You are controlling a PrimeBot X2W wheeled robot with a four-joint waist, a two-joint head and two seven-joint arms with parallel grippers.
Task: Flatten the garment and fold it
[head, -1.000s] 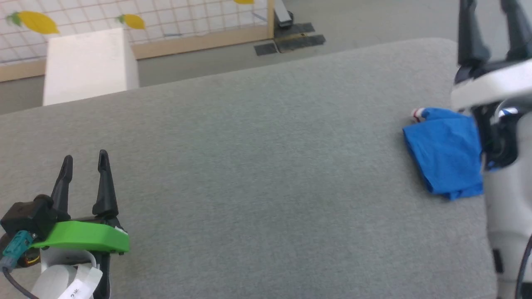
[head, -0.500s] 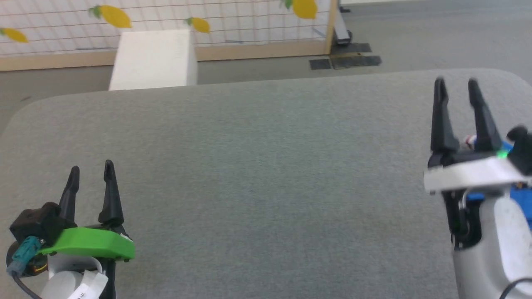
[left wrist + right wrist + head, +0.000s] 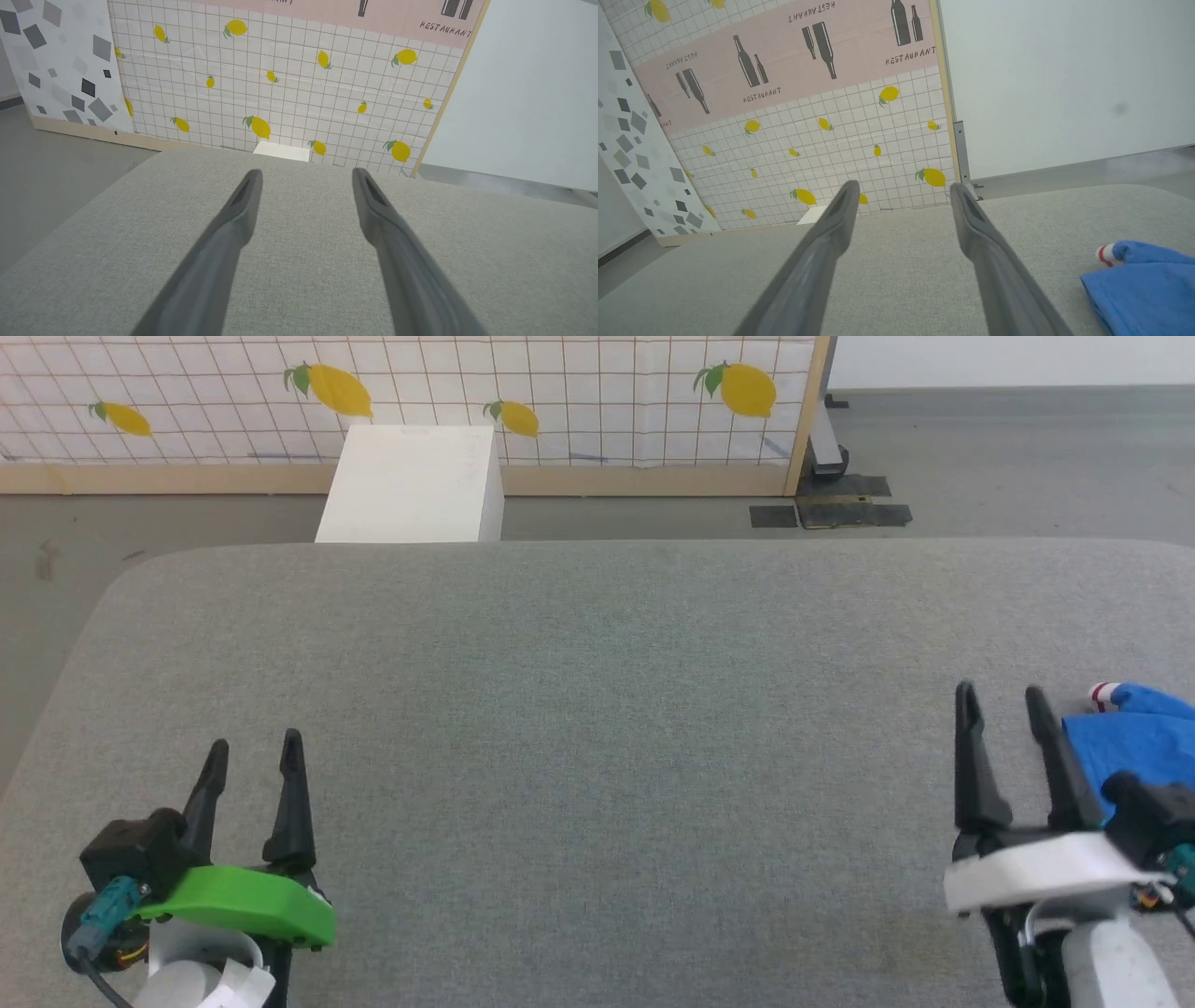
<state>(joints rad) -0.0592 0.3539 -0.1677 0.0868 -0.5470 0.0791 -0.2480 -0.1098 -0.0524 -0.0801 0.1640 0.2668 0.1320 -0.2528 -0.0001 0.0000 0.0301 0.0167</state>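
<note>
blue garment [image 3: 1144, 739] seen folded at R edge of grey desk [image 3: 597, 691], just beside R gripper [image 3: 999, 691], L gripper [image 3: 256, 741] well apart, fingers of both held wide, nothing gripped

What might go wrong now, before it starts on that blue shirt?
The blue shirt lies folded in layers, so the open right jaws beside it might pinch several layers at once and drag it rather than spread it.
In the head view the shirt runs off the picture's right edge and behind the right arm, so a grab could be misjudged.
The left jaws hang empty far across the grey table; reaching over may be awkward.
</note>
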